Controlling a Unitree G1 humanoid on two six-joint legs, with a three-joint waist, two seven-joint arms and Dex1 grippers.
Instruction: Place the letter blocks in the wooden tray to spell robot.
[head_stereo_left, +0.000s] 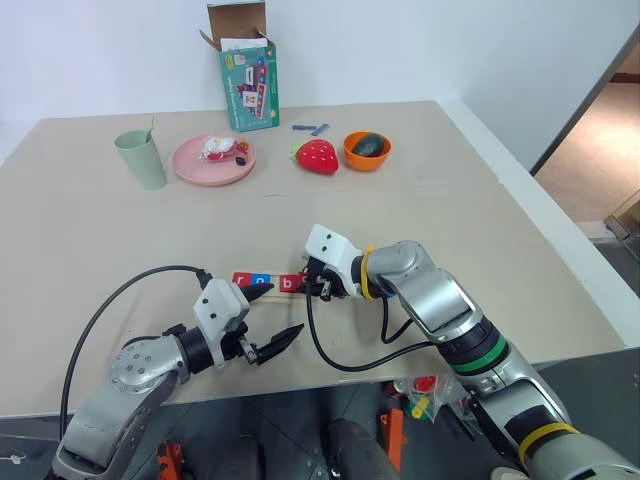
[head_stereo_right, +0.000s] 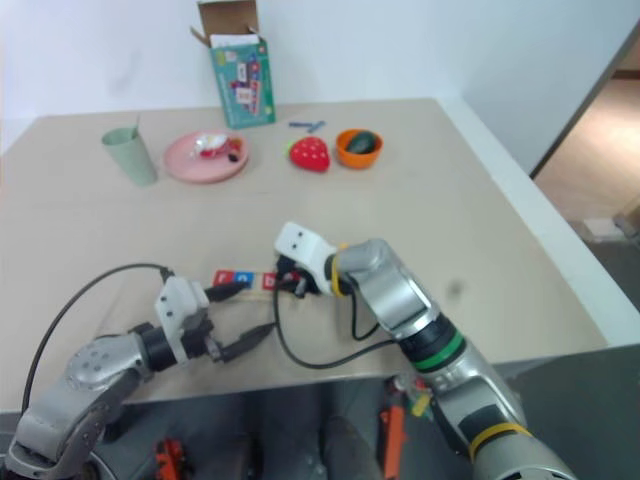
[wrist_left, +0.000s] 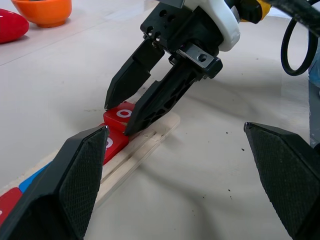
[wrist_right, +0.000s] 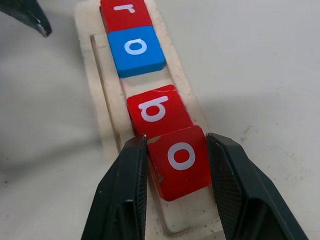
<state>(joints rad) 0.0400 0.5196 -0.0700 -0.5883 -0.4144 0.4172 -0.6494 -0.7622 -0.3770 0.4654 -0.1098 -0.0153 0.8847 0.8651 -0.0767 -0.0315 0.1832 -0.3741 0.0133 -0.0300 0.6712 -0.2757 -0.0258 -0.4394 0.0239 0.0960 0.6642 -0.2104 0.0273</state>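
Note:
The wooden tray (wrist_right: 106, 131) lies near the table's front edge. In its groove sit a red r block (wrist_right: 125, 12), a blue o block (wrist_right: 136, 48) and a red b block (wrist_right: 157, 110) in a row. My right gripper (wrist_right: 177, 165) is shut on a red o block (wrist_right: 180, 157), which sits slightly tilted in the tray right behind the b. From the left wrist view the right gripper (wrist_left: 118, 119) slants down onto that end of the tray (wrist_left: 145, 145). My left gripper (head_stereo_left: 284, 309) hovers open just in front of the tray's left part, holding nothing.
At the back of the table stand a green cup (head_stereo_left: 142, 158), a pink plate (head_stereo_left: 213, 160), a strawberry toy (head_stereo_left: 316, 156), an orange bowl (head_stereo_left: 367, 150), a green box (head_stereo_left: 247, 75) and thin blue sticks (head_stereo_left: 312, 128). A black cable (head_stereo_left: 345, 362) loops near the table's front edge.

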